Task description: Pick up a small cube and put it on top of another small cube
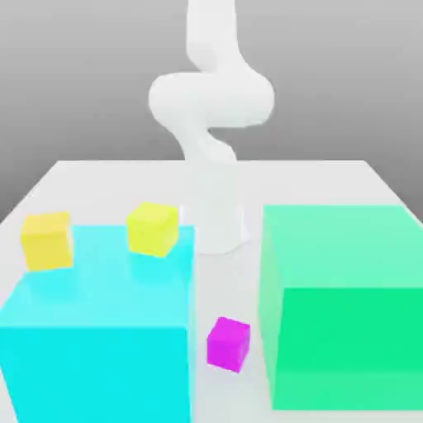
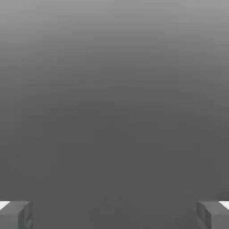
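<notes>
Small magenta cube (image 1: 228,343) on desk (image 1: 330,178) between cyan block (image 1: 99,330) and green block (image 1: 347,306), likely light, rigid, best pinched across opposite flat faces; fingers (image 2: 18,214) spread wide, empty.

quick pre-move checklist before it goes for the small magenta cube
1. Pincer open with nothing between the fingers: ok.
2. Magenta cube located, on the table between the cyan block and the green block: ok.
3. Cube's top free of other things: ok.
4. Room in the gap for the fingers: cannot tell.
5. Second magenta cube located: not ok, just one is visible.
6. Yellow cubes away from the target: ok.
</notes>
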